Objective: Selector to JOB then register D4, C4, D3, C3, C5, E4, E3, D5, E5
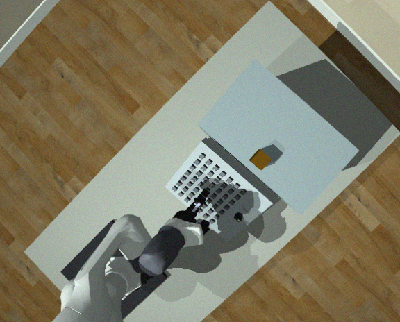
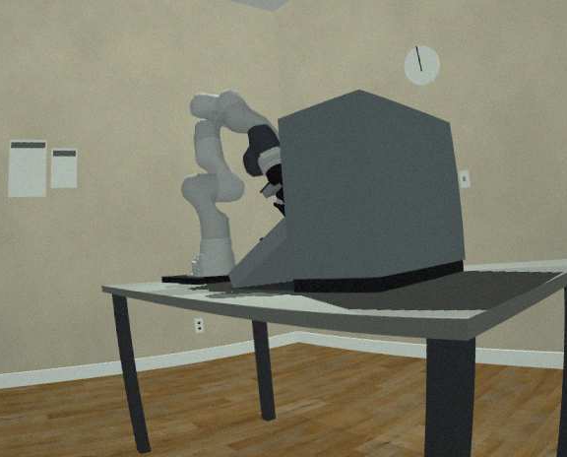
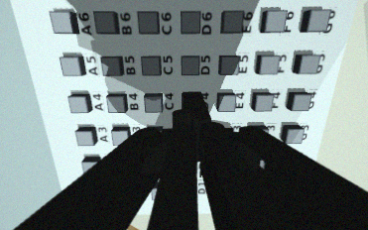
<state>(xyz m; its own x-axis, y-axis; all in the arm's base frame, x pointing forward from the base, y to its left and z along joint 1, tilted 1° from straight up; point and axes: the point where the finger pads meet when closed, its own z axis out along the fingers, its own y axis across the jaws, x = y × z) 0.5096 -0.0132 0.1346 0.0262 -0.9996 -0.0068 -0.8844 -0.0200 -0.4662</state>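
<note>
The sloped key panel [image 1: 266,203] [image 3: 50,99] has rows of grey keys with printed names. My gripper [image 1: 205,193] [image 3: 191,106] is shut and empty. In the wrist view its tips cover the D4 key; whether they touch it cannot be told. Beside them show C4 [image 3: 153,103] and E4 [image 3: 226,102]. Above are C5 [image 3: 151,65], D5 [image 3: 189,65] and E5 [image 3: 228,64]. C3, D3 and E3 are mostly hidden behind the fingers. No visible key is lit. The dark selector knob [image 1: 238,216] is on the panel's right part; its setting is unreadable.
A large box-shaped cabinet [image 1: 280,114] [image 2: 368,197] stands directly behind the panel and hides the fingertips in the exterior view. An orange block [image 1: 260,159] shows over the cabinet's top near its front edge. The arm's shadow falls across the panel's middle and right.
</note>
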